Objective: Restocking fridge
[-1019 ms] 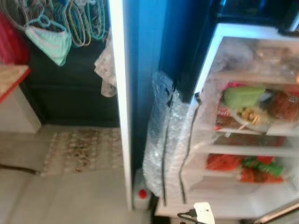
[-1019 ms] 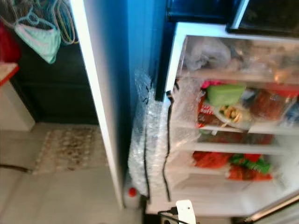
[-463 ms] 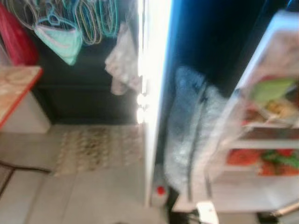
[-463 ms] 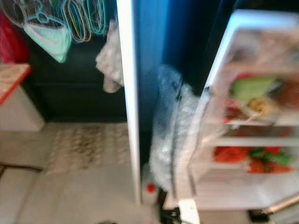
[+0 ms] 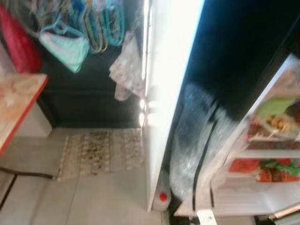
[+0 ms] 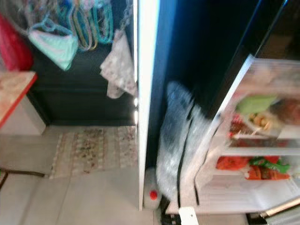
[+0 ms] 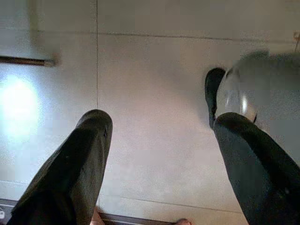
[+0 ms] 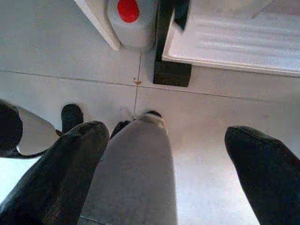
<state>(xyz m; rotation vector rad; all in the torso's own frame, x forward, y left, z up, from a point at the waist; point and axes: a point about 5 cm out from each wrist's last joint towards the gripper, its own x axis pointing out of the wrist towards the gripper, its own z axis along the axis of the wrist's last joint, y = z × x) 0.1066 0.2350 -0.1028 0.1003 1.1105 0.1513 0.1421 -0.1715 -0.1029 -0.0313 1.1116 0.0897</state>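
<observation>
Head view: open fridge (image 6: 262, 154), stocked shelves.

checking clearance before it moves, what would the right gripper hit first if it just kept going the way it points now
The right gripper, fingers open and empty, points down. Straight ahead lies the robot's own grey leg; past it, the tiled floor. The red-capped jug sits off that line, though depth is uncertain.

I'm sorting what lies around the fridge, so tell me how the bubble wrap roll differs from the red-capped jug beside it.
The bubble wrap roll is tall and clear, with dark lines running down it; the red-capped jug is short and whitish. The roll leans up between the white panel and the open fridge door's shelves; the jug sits low on the floor at the panel's foot. Both are wedged in the gap beside the fridge.
</observation>
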